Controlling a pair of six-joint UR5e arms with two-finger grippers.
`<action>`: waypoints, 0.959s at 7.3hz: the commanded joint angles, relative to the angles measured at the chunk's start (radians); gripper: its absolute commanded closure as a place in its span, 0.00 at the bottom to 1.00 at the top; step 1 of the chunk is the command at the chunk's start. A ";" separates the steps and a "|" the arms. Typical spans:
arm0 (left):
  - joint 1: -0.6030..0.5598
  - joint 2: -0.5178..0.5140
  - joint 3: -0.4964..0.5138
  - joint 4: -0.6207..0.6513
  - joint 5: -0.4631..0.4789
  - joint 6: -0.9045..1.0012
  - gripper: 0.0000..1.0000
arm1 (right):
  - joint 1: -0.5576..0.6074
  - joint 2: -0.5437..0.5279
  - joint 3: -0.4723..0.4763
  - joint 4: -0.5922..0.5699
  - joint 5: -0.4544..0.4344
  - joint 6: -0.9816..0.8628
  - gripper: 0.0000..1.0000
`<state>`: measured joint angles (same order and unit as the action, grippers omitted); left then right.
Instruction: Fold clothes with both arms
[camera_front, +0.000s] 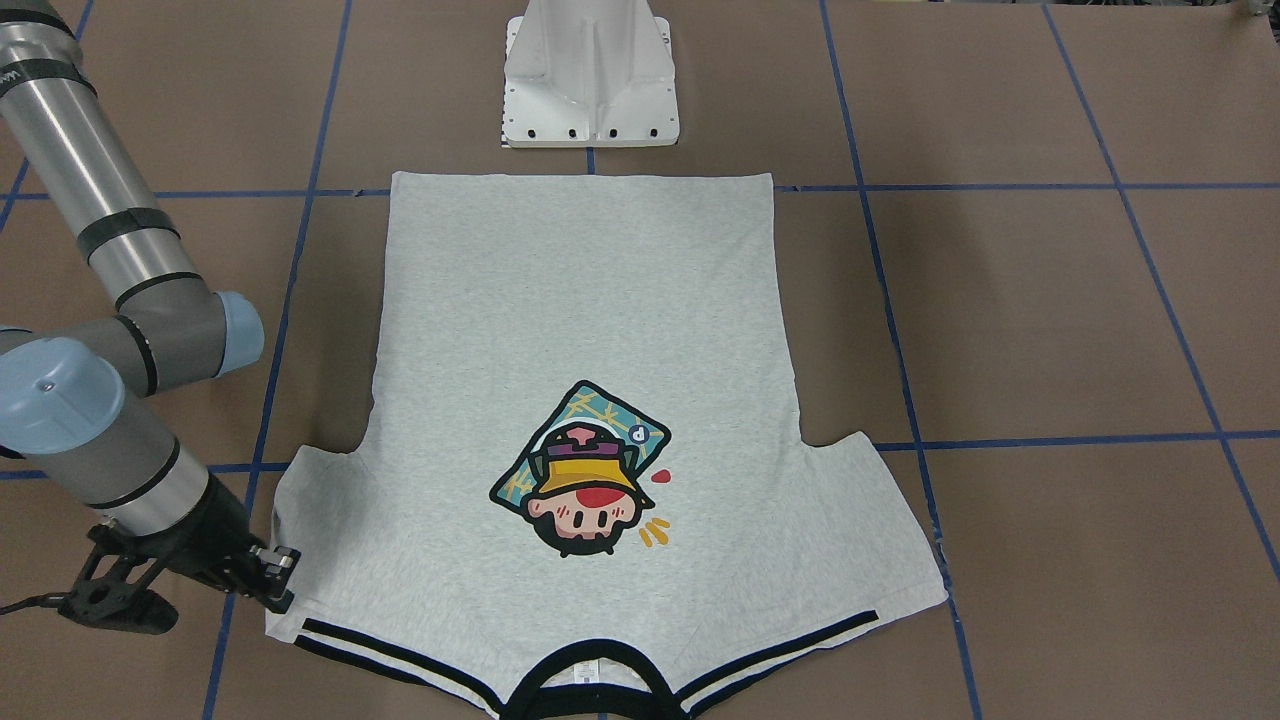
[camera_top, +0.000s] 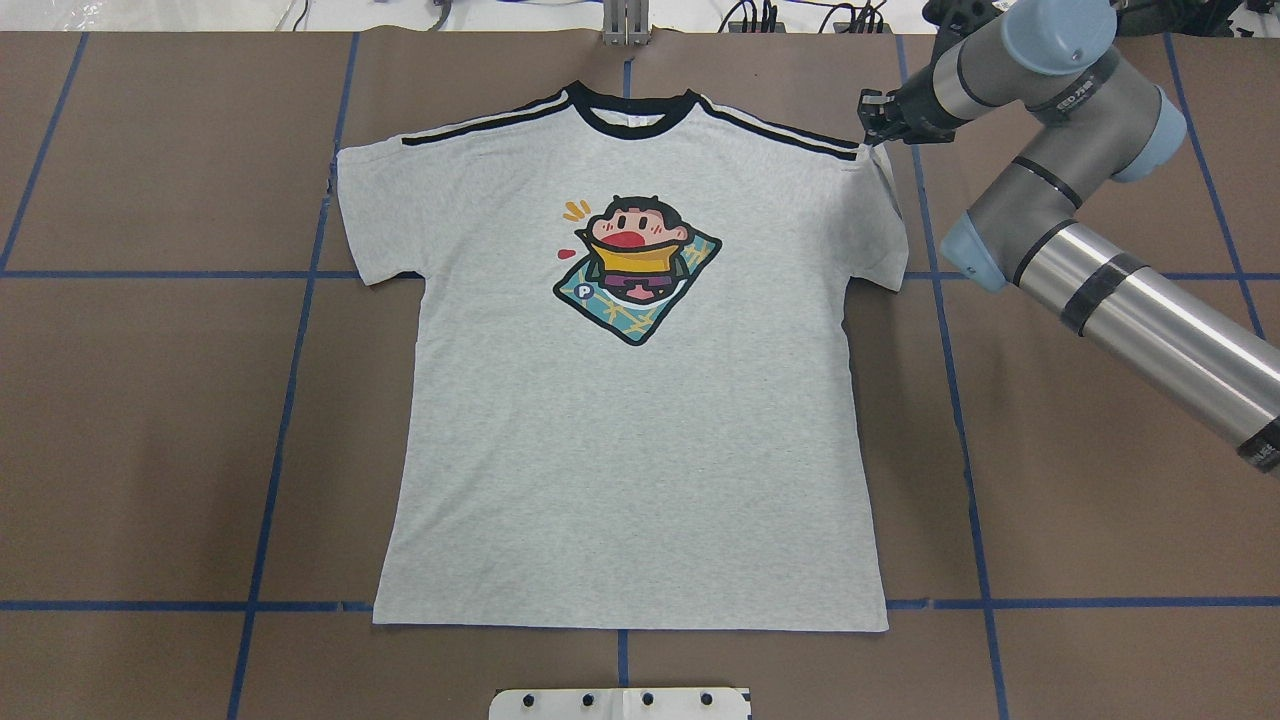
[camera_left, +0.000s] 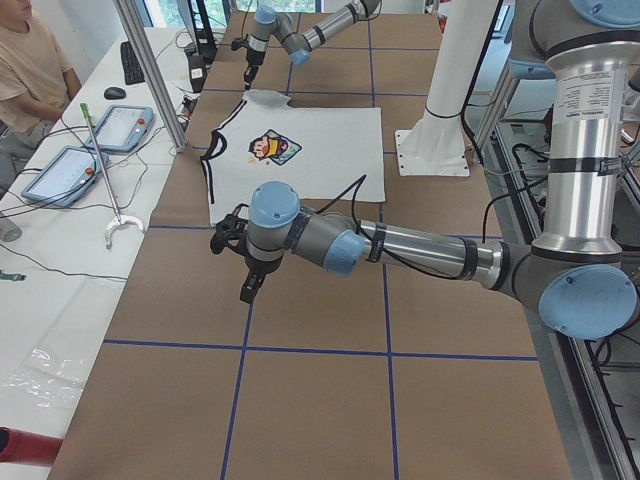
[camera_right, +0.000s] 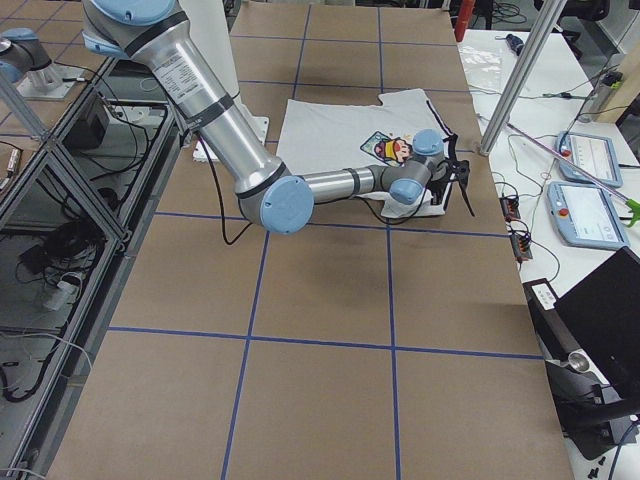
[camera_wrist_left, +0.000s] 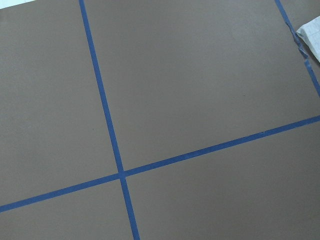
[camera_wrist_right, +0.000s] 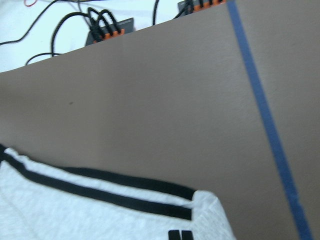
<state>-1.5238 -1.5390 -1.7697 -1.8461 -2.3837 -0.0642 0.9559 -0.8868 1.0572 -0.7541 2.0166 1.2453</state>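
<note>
Readable writing: single letter "P" (camera_top: 583, 291) in round badge on cartoon print (camera_top: 637, 268). Collar tag (camera_top: 632, 120) and arm labels too small to read.

Location: T-shirt (camera_top: 630, 450) flat, print up, mid-table, hem toward white pedestal base (camera_front: 590, 90).

At striped shoulder corner: right gripper (camera_top: 868, 140), fingertips (camera_wrist_right: 180, 235) pressed together on sleeve cloth.

Over bare table (camera_wrist_left: 200, 90), well apart from shirt: left gripper (camera_left: 250, 285); spread or closed, cannot tell.

Surroundings: side bench with two tablets (camera_left: 122, 125), keyboard (camera_left: 130, 62), seated person (camera_left: 30, 60).
</note>
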 joint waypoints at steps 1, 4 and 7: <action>0.001 0.023 -0.045 -0.001 0.000 0.000 0.00 | -0.072 0.043 0.034 -0.005 -0.014 0.160 1.00; 0.001 0.057 -0.117 0.007 0.000 -0.002 0.00 | -0.075 0.253 -0.229 -0.077 -0.171 0.161 1.00; 0.001 0.097 -0.169 0.008 0.000 -0.002 0.00 | -0.119 0.264 -0.260 -0.082 -0.275 0.155 0.01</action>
<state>-1.5233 -1.4538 -1.9239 -1.8390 -2.3838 -0.0660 0.8672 -0.6254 0.8029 -0.8395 1.7911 1.4057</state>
